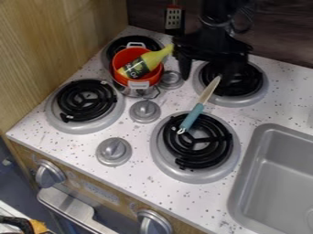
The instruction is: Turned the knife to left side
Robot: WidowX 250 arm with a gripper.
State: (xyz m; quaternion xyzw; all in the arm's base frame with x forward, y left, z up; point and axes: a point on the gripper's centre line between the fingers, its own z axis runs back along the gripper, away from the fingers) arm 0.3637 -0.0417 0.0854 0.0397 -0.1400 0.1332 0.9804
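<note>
No clearly readable text.

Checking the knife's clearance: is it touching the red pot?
Apart. The camera view shows speckled white counter between the knife and the red pot.

Beside one grey metal sink (254,141) are four black coil burners (83,99), five silver knobs (145,109) and two pots, red and silver (124,55). Also one teal-handled knife (192,116), one yellow bottle (153,57), one slotted spatula (174,19).

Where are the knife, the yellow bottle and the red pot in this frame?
Knife (192,118): camera view, on its blue handle.
Yellow bottle (140,66): camera view, on the dark label around its body.
Red pot (125,55): camera view, on its inner wall.
</note>
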